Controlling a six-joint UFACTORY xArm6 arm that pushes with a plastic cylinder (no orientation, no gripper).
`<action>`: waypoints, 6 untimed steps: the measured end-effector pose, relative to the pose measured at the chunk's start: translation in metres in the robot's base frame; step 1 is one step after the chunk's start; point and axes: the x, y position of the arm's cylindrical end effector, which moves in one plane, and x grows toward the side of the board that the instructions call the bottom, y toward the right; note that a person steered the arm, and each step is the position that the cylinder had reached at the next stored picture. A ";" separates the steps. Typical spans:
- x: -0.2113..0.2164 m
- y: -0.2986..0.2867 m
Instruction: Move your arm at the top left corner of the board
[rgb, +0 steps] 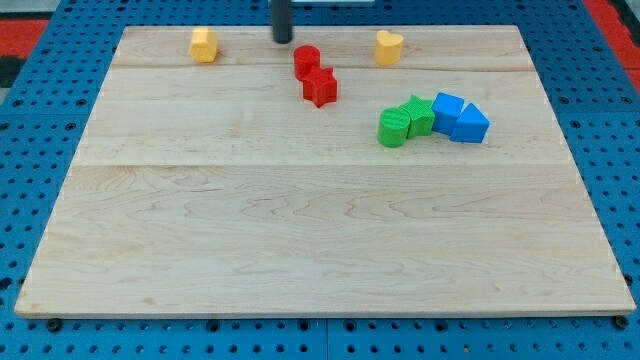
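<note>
Board (300, 240) unlabelled; my tip (284, 41) above red cylinder (306, 62).

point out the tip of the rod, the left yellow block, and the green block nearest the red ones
My tip (284, 41): camera view, very end of the rod.
Left yellow block (204, 44): camera view, its top face.
Green block (394, 128): camera view, middle of the left green one.

Pale wooden desk (300, 250) is showing two yellow blocks (204, 45), two red (320, 87), two green (395, 128), two blue (470, 124); dark tip (284, 40).
</note>
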 end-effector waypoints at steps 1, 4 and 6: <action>0.039 -0.053; 0.084 -0.189; 0.005 -0.155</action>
